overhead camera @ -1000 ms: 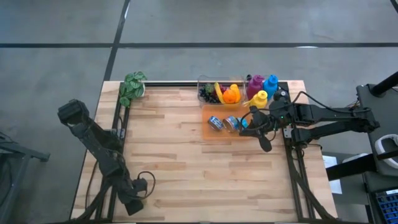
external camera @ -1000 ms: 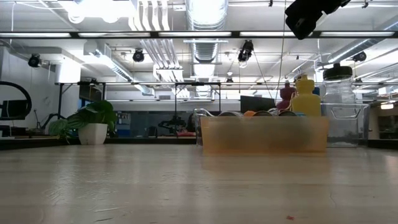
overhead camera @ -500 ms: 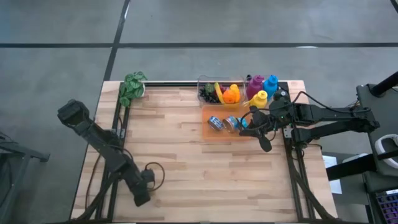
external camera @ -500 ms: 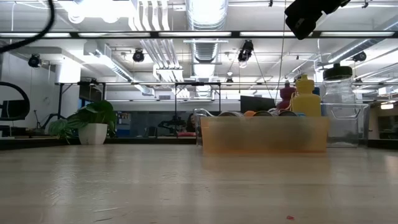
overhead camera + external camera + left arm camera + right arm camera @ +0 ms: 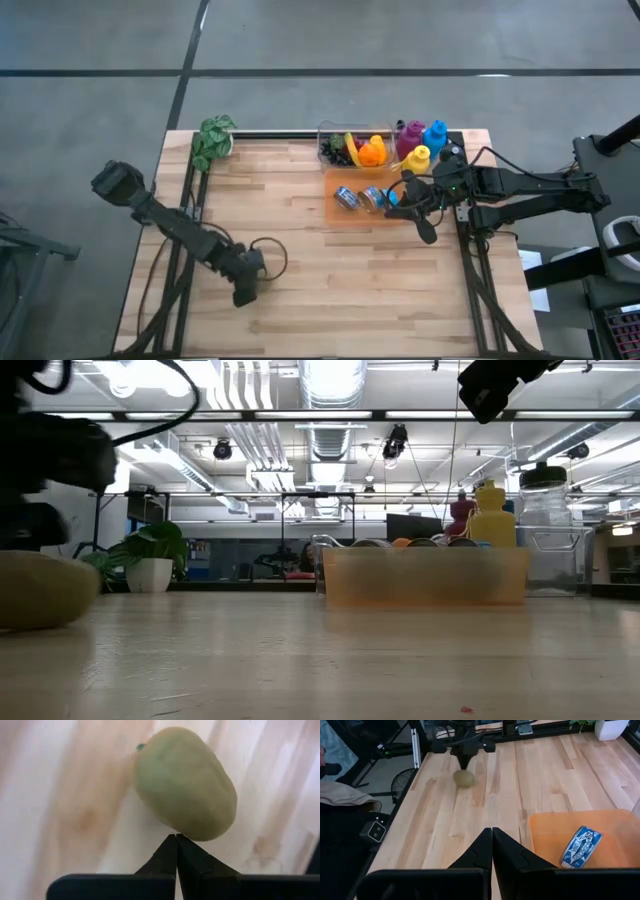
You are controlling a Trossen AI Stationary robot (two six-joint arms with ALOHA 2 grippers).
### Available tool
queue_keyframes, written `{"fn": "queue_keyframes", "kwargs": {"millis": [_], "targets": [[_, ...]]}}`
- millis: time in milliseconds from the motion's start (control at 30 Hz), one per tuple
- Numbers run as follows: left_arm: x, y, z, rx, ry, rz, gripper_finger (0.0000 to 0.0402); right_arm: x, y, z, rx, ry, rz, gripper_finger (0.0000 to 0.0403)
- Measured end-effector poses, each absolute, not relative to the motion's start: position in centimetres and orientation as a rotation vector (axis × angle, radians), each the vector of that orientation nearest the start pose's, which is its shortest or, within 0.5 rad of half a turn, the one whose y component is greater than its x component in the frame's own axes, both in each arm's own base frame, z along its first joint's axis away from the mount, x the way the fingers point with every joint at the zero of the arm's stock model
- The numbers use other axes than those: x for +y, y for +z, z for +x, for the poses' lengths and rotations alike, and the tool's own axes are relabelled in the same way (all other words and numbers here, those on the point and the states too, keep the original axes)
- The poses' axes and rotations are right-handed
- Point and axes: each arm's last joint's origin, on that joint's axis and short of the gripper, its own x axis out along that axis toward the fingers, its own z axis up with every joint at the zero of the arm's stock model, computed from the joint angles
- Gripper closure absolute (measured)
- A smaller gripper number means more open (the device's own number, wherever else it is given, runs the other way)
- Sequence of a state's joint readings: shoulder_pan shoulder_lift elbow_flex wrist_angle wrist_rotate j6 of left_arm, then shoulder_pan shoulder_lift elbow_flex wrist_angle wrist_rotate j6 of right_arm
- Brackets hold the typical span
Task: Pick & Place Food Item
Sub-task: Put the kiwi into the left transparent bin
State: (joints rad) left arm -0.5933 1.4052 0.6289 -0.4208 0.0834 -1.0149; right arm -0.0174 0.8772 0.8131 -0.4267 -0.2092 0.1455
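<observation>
The wooden table (image 5: 300,250) carries an orange tray (image 5: 345,214) with cans near its far right part. The right gripper (image 5: 424,230) hangs clenched and empty beside this tray. The left gripper (image 5: 243,293), clenched on the potato (image 5: 186,783), carries it low over the table's near left part.

Open bench (image 5: 330,270) across centre and lower right of the high view. Crowded along the upper edge: plant (image 5: 213,140), clear bin (image 5: 352,147), bottles (image 5: 420,145), orange tray (image 5: 368,198). Potato (image 5: 464,778) held by the left gripper, lower left.
</observation>
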Motion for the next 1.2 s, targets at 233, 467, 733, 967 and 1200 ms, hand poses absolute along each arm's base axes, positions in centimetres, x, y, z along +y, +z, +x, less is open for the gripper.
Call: {"fn": "queue_keyframes", "kwargs": {"millis": [233, 467, 733, 967, 1200], "targets": [[-10.7, 14.7, 20.8, 1.224, 0.016, -0.464, 0.0396, 0.3, 30.5, 18.4, 0.502, 0.152, 0.198, 0.0394], [-9.1, 15.2, 22.4, 1.113, -0.033, -0.415, 0.0396, 0.3, 30.5, 18.4, 0.502, 0.151, 0.198, 0.0394], [-8.9, 15.9, 22.2, 1.095, -0.062, -0.377, 0.0396, 0.3, 30.5, 18.4, 0.503, 0.157, 0.174, 0.0394], [-10.2, 18.9, 22.3, 0.988, -0.181, -0.308, 0.0396, 0.4, 30.1, 18.2, 0.541, 0.231, 0.12, 0.0394], [-12.9, 20.2, 21.6, 0.916, -0.373, -0.068, 0.0396, 0.4, 30.1, 18.3, 0.538, 0.229, 0.11, 0.0394]]}}
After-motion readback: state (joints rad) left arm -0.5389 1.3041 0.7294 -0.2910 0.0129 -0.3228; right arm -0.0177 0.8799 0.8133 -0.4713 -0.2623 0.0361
